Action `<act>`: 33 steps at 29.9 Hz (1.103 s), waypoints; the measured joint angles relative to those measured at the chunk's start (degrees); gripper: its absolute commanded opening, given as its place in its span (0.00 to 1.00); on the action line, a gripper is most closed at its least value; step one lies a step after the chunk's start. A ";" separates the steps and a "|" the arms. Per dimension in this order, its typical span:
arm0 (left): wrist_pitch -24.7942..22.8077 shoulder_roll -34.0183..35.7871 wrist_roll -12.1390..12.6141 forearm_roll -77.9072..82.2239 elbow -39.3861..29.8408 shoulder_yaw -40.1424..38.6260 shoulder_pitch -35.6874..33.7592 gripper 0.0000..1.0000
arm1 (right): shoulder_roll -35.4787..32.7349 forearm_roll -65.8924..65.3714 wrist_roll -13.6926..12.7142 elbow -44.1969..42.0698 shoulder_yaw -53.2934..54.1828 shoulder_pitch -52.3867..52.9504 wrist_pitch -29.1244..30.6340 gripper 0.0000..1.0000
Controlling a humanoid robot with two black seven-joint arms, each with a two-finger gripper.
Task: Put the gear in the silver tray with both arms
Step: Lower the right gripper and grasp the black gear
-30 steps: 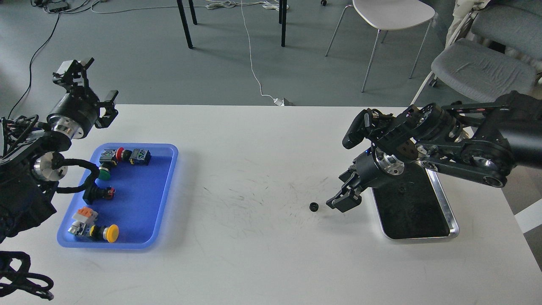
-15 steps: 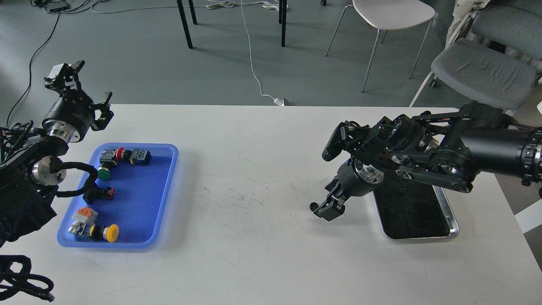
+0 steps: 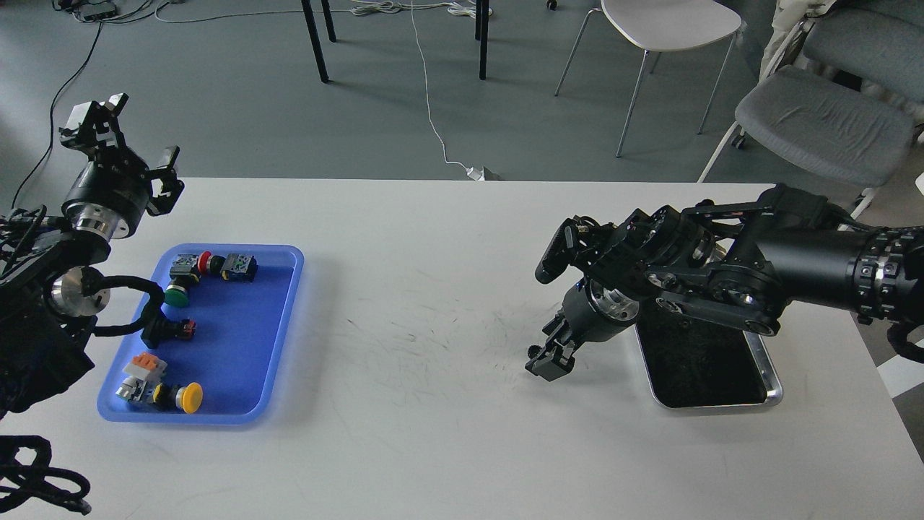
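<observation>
Lowered since a moment ago, the right gripper (image 3: 543, 361) now brackets the small gear (image 3: 533, 351), fingers apart, left of the silver tray (image 3: 769, 361). It should close squarely before lifting. The left gripper (image 3: 119, 141) hangs open.

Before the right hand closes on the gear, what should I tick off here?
1. Right hand down at the gear: ok.
2. Gear between the fingers: cannot tell, hand covers most of it.
3. Right hand open or shut: partly open.
4. Silver tray has bare floor to receive it: ok.
5. Left hand clear of the work area, raised above the blue tray: ok.
</observation>
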 measured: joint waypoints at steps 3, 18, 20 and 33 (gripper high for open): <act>0.00 0.00 -0.01 0.00 0.04 0.00 0.01 0.98 | 0.82 0.00 0.00 -0.34 -0.04 -0.16 0.00 0.60; 0.00 0.17 -0.03 0.00 0.04 0.00 0.01 0.98 | 1.75 0.00 0.09 -2.13 -1.05 -0.15 0.00 0.51; 0.00 0.17 -0.03 0.00 0.04 0.00 0.01 0.98 | 1.75 0.00 0.10 -2.51 -1.23 -0.15 0.00 0.51; 0.00 0.08 -0.03 0.10 0.04 0.00 0.09 0.98 | 3.43 0.00 0.10 -3.23 -1.34 -0.03 0.00 0.41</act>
